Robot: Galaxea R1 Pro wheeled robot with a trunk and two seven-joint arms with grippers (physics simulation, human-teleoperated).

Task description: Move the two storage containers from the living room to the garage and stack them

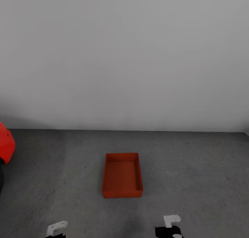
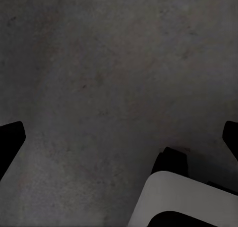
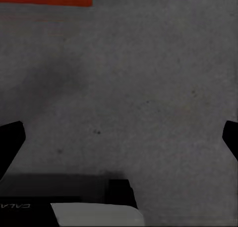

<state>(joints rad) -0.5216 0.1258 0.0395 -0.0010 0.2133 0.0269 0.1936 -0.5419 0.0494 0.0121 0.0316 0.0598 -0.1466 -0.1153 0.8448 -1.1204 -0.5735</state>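
One container [image 1: 122, 175] sits open-side up on the garage floor [image 1: 193, 168], out from the wall [image 1: 124, 58], well right of the car [image 1: 6, 144]: likely the stack's base. Left gripper [image 2: 119, 138] and right gripper [image 3: 119, 138] gape, empty, fingertips wide apart, low above concrete, short of the container

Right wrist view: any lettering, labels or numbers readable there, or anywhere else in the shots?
One faint pale marking on the dark robot part by the right wrist camera: mirrored or inverted, too blurred to read.
Storage container, car, wall, floor: no text.
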